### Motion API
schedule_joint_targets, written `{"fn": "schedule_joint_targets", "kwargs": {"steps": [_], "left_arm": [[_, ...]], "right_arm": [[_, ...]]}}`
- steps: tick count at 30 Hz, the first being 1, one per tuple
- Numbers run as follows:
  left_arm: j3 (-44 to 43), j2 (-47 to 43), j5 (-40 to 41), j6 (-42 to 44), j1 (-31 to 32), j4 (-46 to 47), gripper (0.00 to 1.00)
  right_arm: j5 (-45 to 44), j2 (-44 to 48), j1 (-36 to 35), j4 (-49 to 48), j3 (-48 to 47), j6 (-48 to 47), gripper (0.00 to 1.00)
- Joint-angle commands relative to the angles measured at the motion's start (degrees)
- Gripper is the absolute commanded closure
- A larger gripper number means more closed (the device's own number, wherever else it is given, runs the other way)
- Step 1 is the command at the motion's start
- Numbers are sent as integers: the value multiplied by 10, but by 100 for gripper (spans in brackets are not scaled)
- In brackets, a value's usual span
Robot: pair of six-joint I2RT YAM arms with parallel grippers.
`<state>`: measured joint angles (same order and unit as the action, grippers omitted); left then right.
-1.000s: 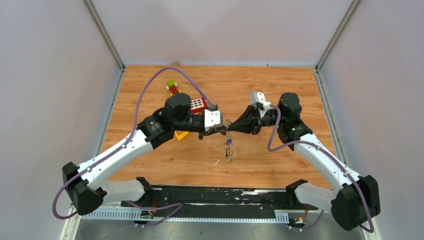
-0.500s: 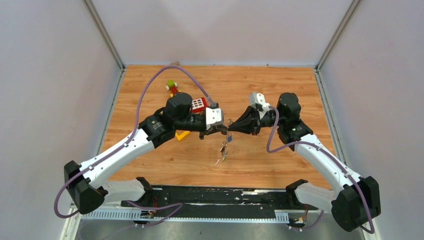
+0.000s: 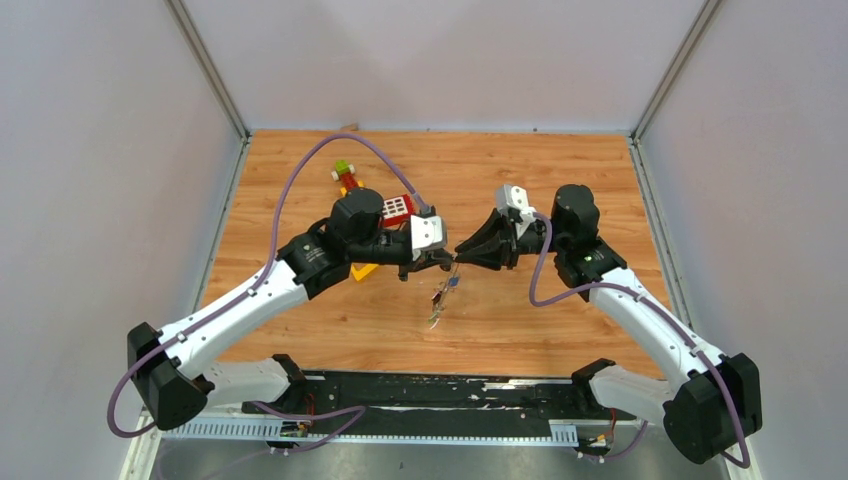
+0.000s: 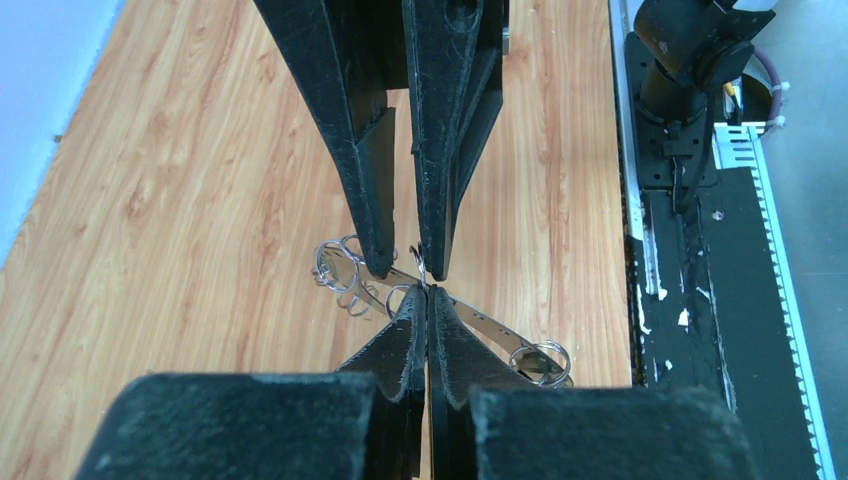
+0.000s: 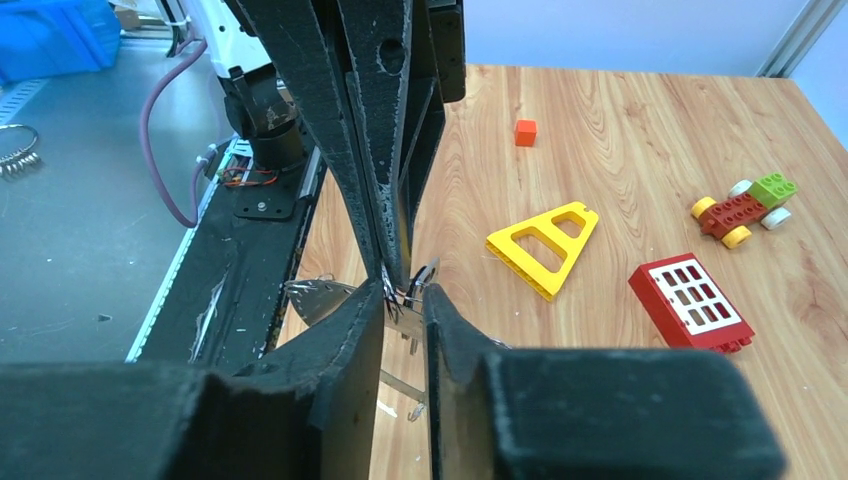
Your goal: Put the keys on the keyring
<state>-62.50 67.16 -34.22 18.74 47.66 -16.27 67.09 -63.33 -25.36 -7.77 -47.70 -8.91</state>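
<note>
Left gripper: clenched tight, its tips pinching the keyring, a thin wire loop standing up just past the pads (we judged it was held that way to face the other arm for threading).

Right gripper: met the left nose to nose above the table. Its jaws were parted a little with nothing seen bridging the gap, so we took it as released.

Keys: a bunch dangling below the meeting fingertips, one blue head plain. We judged that the clamped loop carried them. We could not count them, as they were too small and overlapped.

Wire rings: at least two clusters beside the bunch.

Grippers: two.

Toys, well apart from the work, four in all:
- one yellow triangle
- one orange cube
- one red window block
- one toy car
</note>
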Motion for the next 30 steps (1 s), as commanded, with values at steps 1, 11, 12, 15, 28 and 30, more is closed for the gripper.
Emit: {"fn": "schedule_joint_targets", "kwargs": {"steps": [1,11,12,15,28,30], "left_arm": [[-3,-24,-6,-14,3,37,100],[-14,-35,20,30,3,-27,100],[-25,-32,21,40,3,-46,100],[-67,-16,28,61,4,-111,100],[-257,91,142,33,53,-332,100],[-283,112,152,25,58,-363,100]], "right_arm": [[-11,9,-1,6,-23,-21,75],[-30,24,-2,44,-29,-60,46],[-29,23,-1,44,-29,-60,45],[-21,20,-2,43,-30,-59,45],[-9,12,-9,29,-31,-48,45],[-9,14,-9,26,-30,-46,45]]}}
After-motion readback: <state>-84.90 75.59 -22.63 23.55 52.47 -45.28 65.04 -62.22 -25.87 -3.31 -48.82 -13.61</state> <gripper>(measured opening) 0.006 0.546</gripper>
